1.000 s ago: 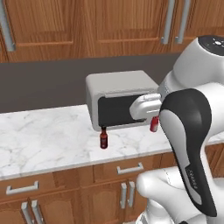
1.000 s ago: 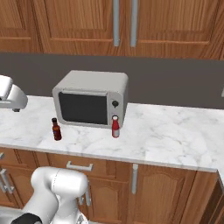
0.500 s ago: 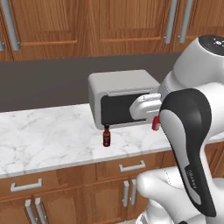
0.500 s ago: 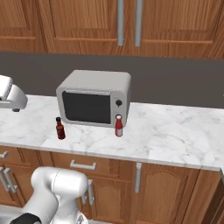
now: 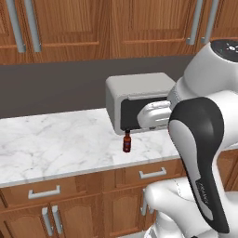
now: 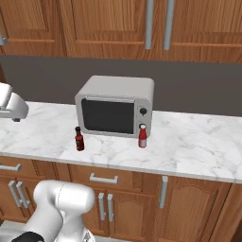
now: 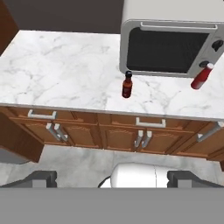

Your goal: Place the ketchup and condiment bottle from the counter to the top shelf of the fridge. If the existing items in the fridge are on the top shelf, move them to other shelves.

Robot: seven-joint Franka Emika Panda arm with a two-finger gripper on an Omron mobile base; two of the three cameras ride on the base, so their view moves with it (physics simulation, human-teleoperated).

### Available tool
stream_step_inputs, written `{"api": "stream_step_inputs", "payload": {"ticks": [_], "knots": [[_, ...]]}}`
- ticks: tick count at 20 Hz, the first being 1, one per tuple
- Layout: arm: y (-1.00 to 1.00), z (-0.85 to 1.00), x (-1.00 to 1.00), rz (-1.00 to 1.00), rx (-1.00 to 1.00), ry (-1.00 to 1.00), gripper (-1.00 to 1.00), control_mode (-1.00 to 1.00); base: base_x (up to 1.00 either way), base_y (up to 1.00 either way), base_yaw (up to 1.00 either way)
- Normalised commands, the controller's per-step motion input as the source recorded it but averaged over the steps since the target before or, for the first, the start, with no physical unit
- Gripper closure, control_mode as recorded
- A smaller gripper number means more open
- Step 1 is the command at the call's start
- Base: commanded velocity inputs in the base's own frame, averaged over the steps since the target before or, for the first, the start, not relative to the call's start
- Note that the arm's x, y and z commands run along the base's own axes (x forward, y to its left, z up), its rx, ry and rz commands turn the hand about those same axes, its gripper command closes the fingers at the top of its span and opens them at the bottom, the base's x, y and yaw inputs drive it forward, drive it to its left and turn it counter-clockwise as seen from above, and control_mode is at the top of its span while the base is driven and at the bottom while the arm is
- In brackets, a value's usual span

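Lining up on the 2 bottles, nothing picked yet.

From my hand view, the gripper [image 7: 112,177] hangs high and well back from the counter [image 6: 198,146], jaws spread wide and holding nothing. The condiment bottle [image 7: 127,84] stands upright at 12 o'clock from the fingers, just in front of the microwave [image 6: 116,105] door; the ketchup [image 7: 202,76] is at about 2 o'clock, by the microwave's knob corner. In the right base view they stand well apart, the ketchup [image 6: 142,136] near the microwave face and the condiment bottle [image 6: 79,138] left of it. I judge the approach comes first: I'd take the nearer dark bottle, descend centred over its body below the narrow neck, keep the fingers off the microwave, and close only once both pads straddle it.
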Motion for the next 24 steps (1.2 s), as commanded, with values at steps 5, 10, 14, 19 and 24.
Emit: {"api": "stream_step_inputs", "payload": {"ticks": [5,10,14,19,24], "knots": [[-0.27,-0.24,0.0,0.0,0.03,0.0,-1.0,-1.0,0.0,0.0,0.0],[-0.68,-0.82,0.06,0.0,0.12,0.0,-1.0,-1.0,0.0,0.0,0.0],[-0.59,-0.86,0.37,0.0,0.07,0.0,-1.0,-1.0,0.0,0.0,0.0],[-0.15,-0.61,0.74,0.0,-0.01,0.01,-1.0,-1.0,0.0,0.0,0.0],[0.01,-0.4,0.99,-0.04,-0.05,0.04,-1.0,-1.0,0.0,0.0,0.0]]}}
